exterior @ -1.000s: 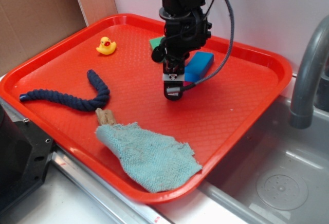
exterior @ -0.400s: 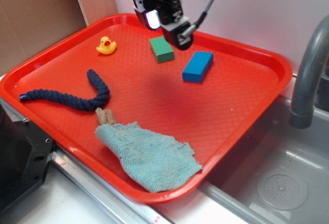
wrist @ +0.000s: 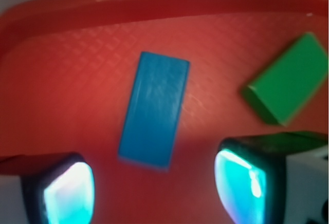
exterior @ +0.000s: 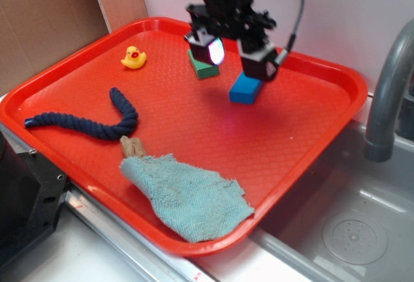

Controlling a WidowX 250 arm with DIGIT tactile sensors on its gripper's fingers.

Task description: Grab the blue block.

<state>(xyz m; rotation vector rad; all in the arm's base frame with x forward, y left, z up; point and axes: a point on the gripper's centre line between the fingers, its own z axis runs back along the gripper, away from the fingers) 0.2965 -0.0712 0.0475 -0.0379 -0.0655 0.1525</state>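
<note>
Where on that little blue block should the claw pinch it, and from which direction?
Probably from straight above, pinching the blue block across its narrow width, on the two long sides near the middle. It lies flat on the red tray, apart from the green block, and the open gripper already hangs over it, its fingers wider apart than that width.

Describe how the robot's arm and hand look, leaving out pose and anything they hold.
The arm is black and boxy, with a dark grey cable looping off its side. Its hand ends in two black-framed fingers whose translucent pads glow pale cyan-white in the wrist view.
</note>
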